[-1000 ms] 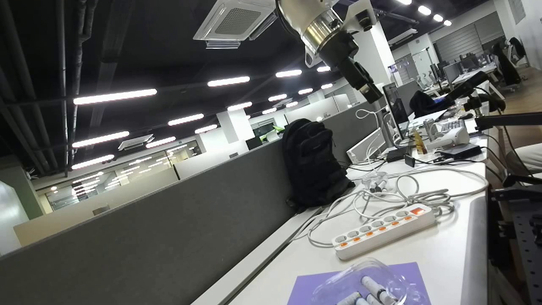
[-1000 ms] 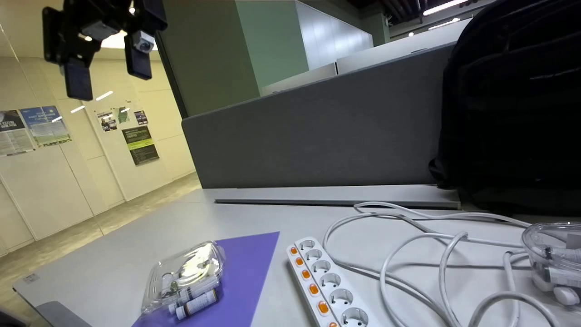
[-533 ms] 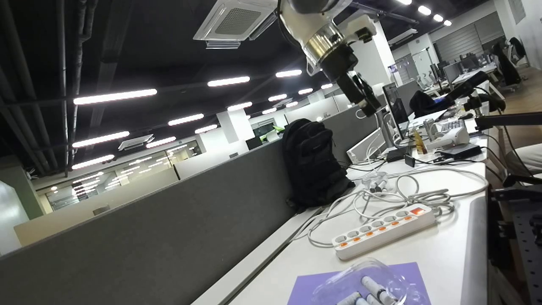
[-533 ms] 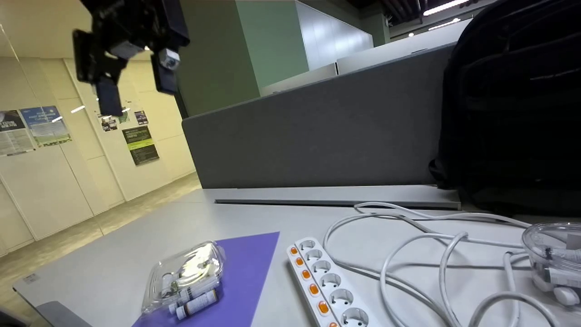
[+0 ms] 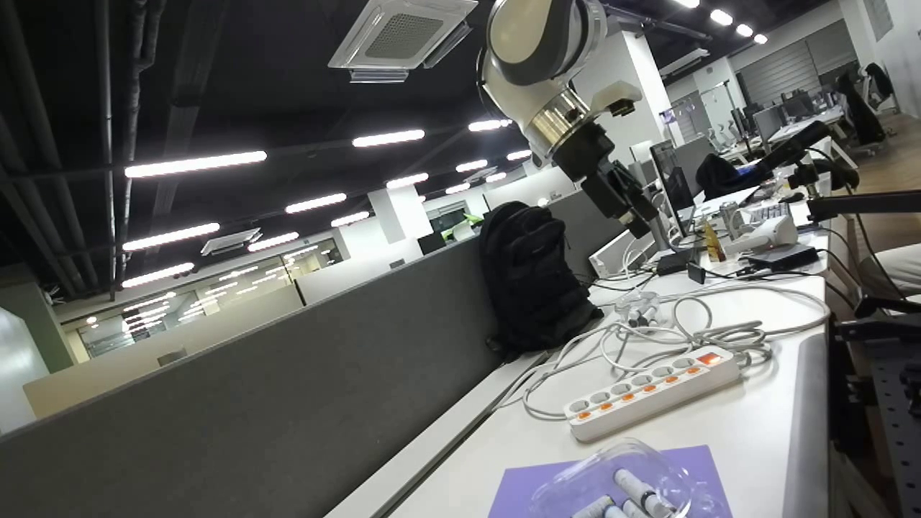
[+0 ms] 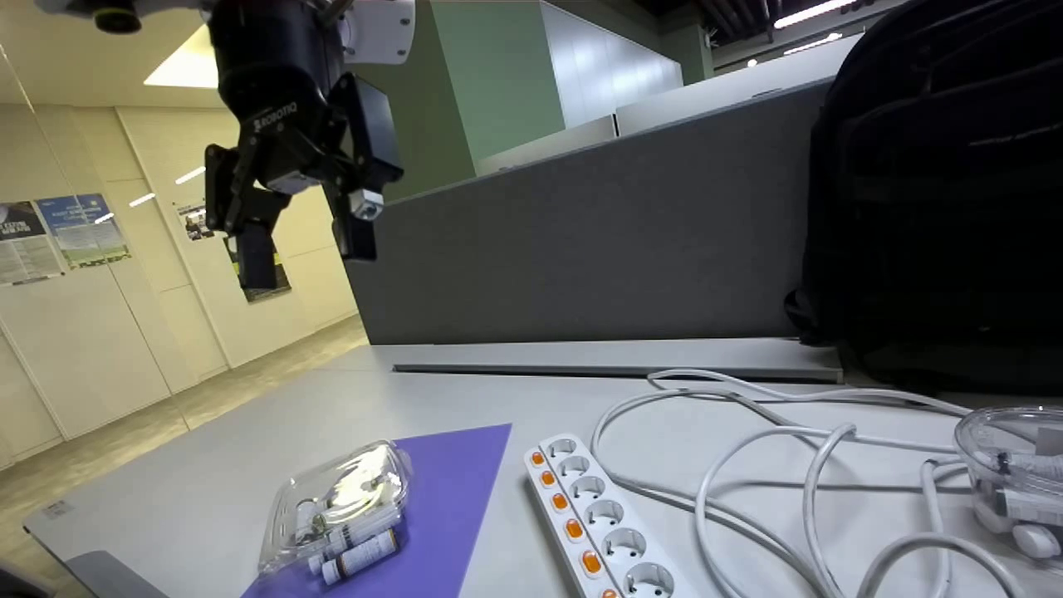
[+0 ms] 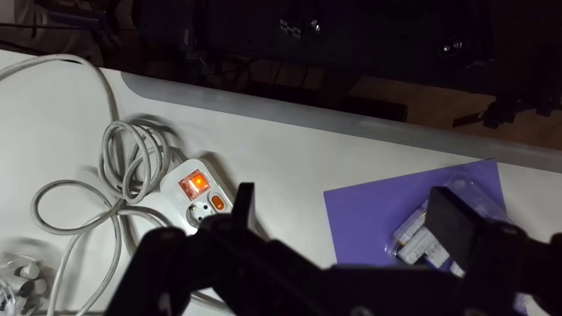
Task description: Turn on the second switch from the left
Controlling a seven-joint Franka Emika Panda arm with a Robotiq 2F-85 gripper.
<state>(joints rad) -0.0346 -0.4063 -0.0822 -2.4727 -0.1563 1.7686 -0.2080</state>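
A long white power strip (image 5: 658,403) with a row of orange switches lies on the table; it also shows in an exterior view (image 6: 594,538) and the wrist view (image 7: 173,188). Counted from the left in both exterior views, the second switch (image 5: 606,406) is a small orange one, also seen in an exterior view (image 6: 548,478). In the wrist view my gripper hides that part of the strip. My gripper (image 6: 308,253) is open and empty, high above the table, apart from the strip; its fingers spread wide in the wrist view (image 7: 342,197). It also shows in an exterior view (image 5: 637,220).
A larger red switch (image 7: 194,183) glows at the strip's cable end. White cable (image 6: 818,490) lies in loops beside the strip. A purple sheet (image 6: 461,482) carries a clear plastic box (image 6: 349,494) with vials. A black backpack (image 5: 532,280) stands against the grey partition (image 5: 288,403).
My gripper has come down and, in the exterior view facing the posters, moved right toward the strip. It stays open. The strip, box and cable have not moved.
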